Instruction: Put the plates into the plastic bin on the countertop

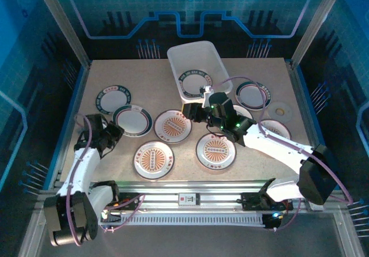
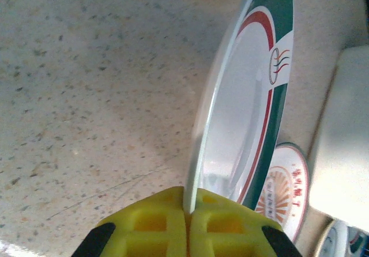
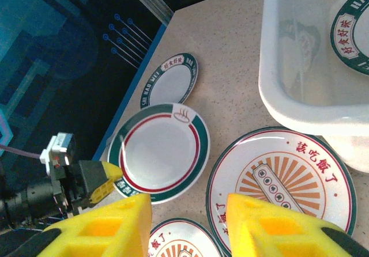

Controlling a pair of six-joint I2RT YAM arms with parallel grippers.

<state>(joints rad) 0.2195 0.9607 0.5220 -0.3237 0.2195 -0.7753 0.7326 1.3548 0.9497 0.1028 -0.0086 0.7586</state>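
grab: left pincer [image 2: 187, 216] pinching rim of green plate [image 2: 248, 113], plate raised just ahead of it
right pincer [image 3: 187, 222]: hanging open, empty, bin [image 3: 288, 67] just ahead-right
next: finishing lift, then carrying to bin, well ahead-right of left pincer

Cool blue glow washes the enclosure walls, while the countertop [image 1: 144, 78] is lit evenly and fairly brightly from above (shadows stay soft and short). Right at the left claw [image 2: 187, 212], the yellow pads and the pinched plate [image 2: 248, 113] blur; farther ahead the speckle sharpens, and a white glare spot sits low to its left. The right claw [image 3: 185, 206] is out of focus, the plates [image 3: 161, 153] beyond it crisp.
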